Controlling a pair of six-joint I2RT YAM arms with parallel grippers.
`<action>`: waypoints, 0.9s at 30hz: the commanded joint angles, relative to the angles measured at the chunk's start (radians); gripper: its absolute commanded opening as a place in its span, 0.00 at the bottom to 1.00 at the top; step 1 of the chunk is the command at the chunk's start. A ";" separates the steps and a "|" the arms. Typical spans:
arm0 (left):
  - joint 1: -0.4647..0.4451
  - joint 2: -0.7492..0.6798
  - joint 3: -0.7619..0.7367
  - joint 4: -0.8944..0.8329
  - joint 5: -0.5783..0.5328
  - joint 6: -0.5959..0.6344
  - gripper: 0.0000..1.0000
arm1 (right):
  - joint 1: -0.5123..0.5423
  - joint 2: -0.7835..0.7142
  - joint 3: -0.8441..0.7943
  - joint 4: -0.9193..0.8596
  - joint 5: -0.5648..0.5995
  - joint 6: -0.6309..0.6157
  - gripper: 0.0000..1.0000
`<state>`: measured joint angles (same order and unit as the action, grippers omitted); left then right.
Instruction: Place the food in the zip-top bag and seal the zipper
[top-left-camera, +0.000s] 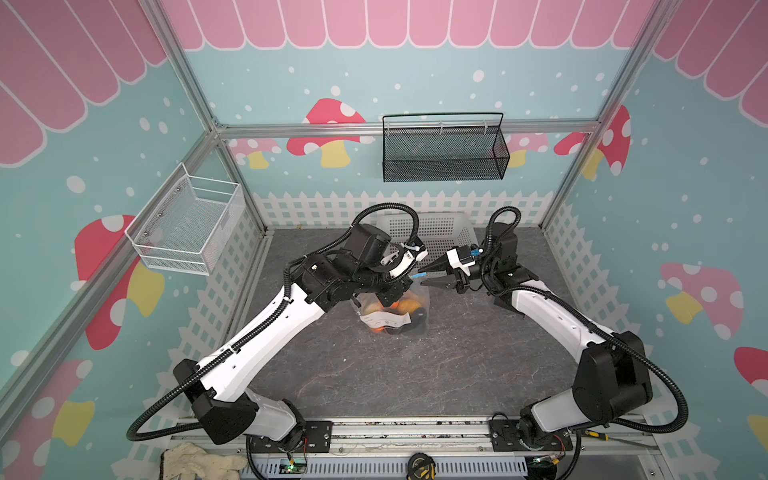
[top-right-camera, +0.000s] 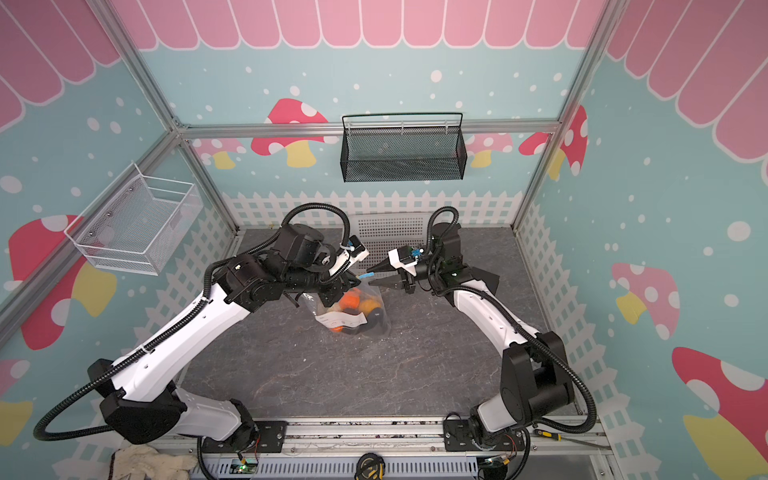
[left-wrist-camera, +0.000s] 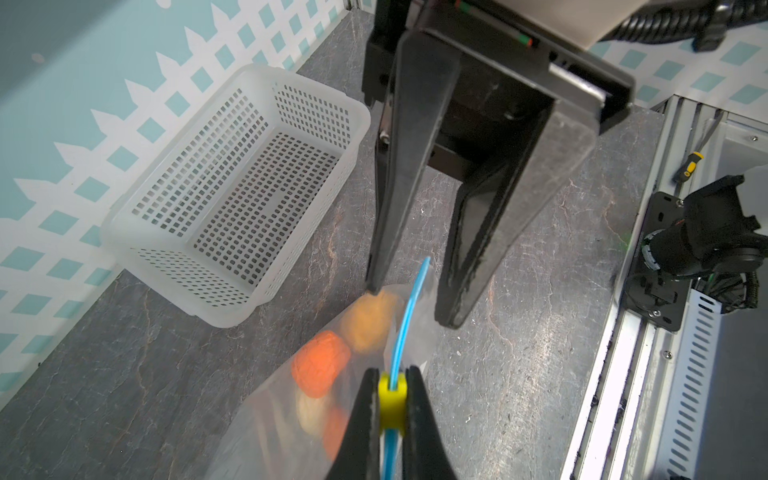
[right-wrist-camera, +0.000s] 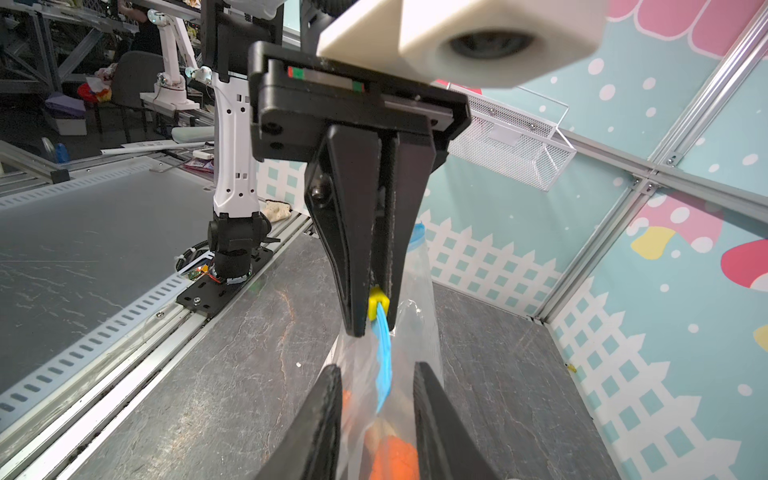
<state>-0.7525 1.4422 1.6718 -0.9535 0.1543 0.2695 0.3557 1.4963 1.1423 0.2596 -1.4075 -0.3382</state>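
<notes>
Clear crinkly zip-top bag (top-left-camera: 384, 322) of orange toy foods (left-wrist-camera: 320, 363): my left jaws pinch the small yellow tab (left-wrist-camera: 391, 399) on its light-blue zipper (right-wrist-camera: 384, 361); my right jaws stand spread astride that strip.

One bag (top-left-camera: 386, 321). On its top edge: one zipper (left-wrist-camera: 405, 324), one tab (left-wrist-camera: 391, 399).

Inside the bag, told apart through the film: two orange pieces (left-wrist-camera: 320, 363), one yellow-orange piece (left-wrist-camera: 370, 320), one cream piece (left-wrist-camera: 309, 411). Black lumps (top-left-camera: 417, 316) too merged to count.

Two arms: left arm (top-left-camera: 257, 345) left of the bag, right arm (top-left-camera: 552, 311) right of it. Two grippers: left gripper (right-wrist-camera: 374, 324), right gripper (top-left-camera: 422, 277).

Three baskets: one plastic basket (top-left-camera: 440, 232) just behind the bag, one wire basket (top-left-camera: 187, 224) high and far left of it, one mesh basket (top-left-camera: 444, 153) high behind it.

In front of the bag, well apart from it: one glove (top-left-camera: 199, 461), one tape measure (top-left-camera: 422, 465), one screwdriver (top-left-camera: 598, 435).
</notes>
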 joint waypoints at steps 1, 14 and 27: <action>-0.004 0.006 0.037 -0.006 0.024 0.027 0.00 | 0.017 -0.013 0.023 0.055 -0.029 0.036 0.25; -0.006 0.020 0.054 -0.006 0.027 0.031 0.00 | 0.041 0.011 0.047 0.049 -0.019 0.035 0.02; -0.006 -0.001 0.051 -0.033 -0.025 0.039 0.00 | 0.003 -0.016 0.052 -0.026 0.038 -0.017 0.00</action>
<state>-0.7551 1.4578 1.7004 -0.9718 0.1513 0.2707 0.3813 1.4982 1.1740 0.2668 -1.3819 -0.3180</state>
